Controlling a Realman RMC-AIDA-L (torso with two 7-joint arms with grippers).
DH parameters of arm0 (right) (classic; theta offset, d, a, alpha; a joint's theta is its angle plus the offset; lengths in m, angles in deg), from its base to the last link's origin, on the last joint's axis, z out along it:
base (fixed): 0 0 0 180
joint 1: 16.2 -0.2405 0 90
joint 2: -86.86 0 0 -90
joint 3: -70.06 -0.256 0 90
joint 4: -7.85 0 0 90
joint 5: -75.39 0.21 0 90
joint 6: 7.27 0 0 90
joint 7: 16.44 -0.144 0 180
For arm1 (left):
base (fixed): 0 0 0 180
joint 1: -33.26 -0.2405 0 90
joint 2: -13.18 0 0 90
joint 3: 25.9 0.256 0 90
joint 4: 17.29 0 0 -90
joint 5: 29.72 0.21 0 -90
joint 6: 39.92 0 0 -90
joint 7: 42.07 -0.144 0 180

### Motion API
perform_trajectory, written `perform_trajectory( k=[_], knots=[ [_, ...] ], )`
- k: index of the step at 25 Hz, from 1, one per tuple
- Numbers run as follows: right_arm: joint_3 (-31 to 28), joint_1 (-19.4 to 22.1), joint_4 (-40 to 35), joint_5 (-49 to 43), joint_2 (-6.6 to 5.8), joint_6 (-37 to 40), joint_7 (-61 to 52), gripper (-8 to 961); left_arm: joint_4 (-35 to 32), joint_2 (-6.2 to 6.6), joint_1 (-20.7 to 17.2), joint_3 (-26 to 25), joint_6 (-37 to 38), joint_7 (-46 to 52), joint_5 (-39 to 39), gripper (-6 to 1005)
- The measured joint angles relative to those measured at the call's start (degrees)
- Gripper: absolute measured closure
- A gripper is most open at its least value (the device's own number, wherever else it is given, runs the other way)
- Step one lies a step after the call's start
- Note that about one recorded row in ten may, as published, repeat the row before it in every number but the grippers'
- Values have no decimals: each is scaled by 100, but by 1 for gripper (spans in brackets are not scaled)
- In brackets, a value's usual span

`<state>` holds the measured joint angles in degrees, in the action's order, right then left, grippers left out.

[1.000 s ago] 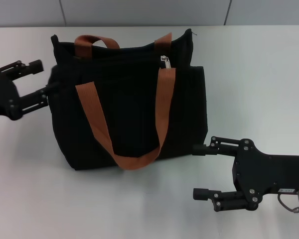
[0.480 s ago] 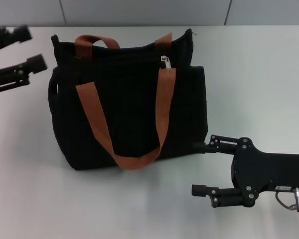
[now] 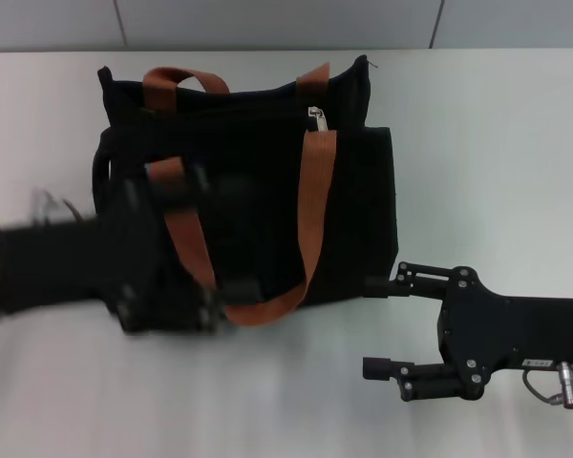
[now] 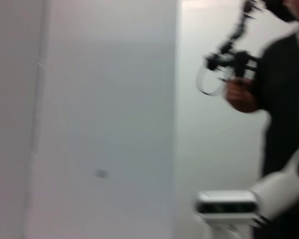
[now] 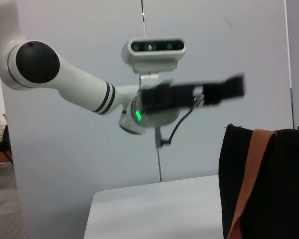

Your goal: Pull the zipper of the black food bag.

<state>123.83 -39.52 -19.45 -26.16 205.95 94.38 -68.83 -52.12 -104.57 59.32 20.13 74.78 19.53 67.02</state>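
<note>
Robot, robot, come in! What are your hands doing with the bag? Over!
Left gripper mid-swing over black food bag. Right gripper open, beside bag, empty. Zipper untouched. Strap handle hangs just below it.

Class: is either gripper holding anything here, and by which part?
Right gripper is open beside the black food bag, holding nothing. Left gripper is holding nothing either.

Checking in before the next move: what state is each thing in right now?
black food bag: upright on the table, strap handles drooped over its front.
zipper: pull tab at the top edge, ungrasped.
left gripper: blurred, in front of the bag.
right gripper: open, beside the bag's corner.
</note>
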Motion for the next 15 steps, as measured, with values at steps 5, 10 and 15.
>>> perform_trajectory(
  k=[5, 10, 15],
  knots=[
    [28, -7, 5, -3, 0, 0, 1, 164, 679, 10, -173, 261, -217, -503, 332, 164],
    [46, -6, 132, -20, 0, -71, 2, 163, 1027, -7, -490, 264, -720, -843, 620, 164],
    [57, -18, 233, -153, 0, -133, 10, 163, 1181, 35, -613, 299, -866, -904, 697, 165]
  ],
)
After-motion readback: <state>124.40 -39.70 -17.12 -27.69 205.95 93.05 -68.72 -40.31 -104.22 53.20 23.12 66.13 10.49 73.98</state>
